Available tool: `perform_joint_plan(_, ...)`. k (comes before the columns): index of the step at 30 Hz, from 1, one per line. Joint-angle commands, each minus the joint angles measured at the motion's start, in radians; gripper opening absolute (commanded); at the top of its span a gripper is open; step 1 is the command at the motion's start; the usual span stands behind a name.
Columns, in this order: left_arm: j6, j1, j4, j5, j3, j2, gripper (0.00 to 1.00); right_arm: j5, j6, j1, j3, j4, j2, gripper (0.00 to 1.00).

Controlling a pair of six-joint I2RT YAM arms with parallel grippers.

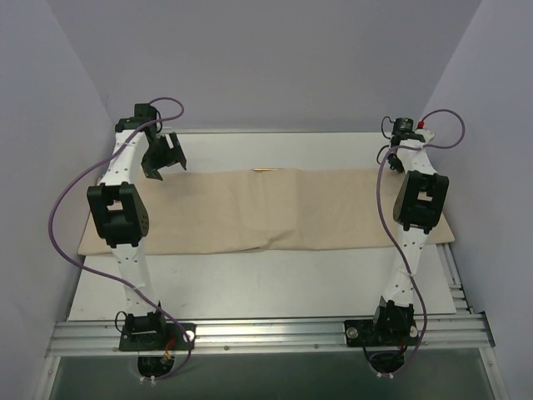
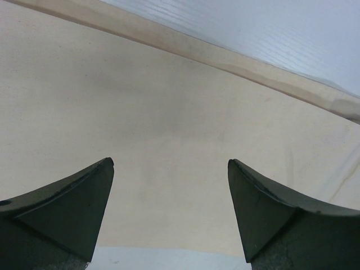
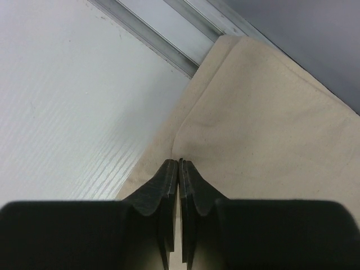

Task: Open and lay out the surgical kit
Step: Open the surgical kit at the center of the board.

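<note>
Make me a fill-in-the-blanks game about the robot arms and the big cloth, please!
1. The left gripper hangs over the cloth with its jaws wide ___.
2. The right gripper is squeezed ___ at the cloth's folded edge.
3. The colour of the cloth is ___.
Missing words: open; shut; beige.

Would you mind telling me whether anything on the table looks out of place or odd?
Nothing looks spilled or damaged. The beige cloth wrap puckers along its near edge, and a thin yellowish sliver shows at its far edge; I cannot tell what it is.
</note>
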Motion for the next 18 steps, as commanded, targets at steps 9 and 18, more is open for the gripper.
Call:
perform_joint_plan(9, -0.001, 0.000, 0.005, -0.016, -0.007, -0.014, 0.91, 0.028, 0.010, -0.020, 0.018, -0.044, -0.079, 0.00)
perform_joint_plan(18, -0.010, 0.049, -0.040, -0.062, 0.028, 0.004, 0.97, -0.042, 0.004, 0.003, -0.002, -0.271, -0.230, 0.00)
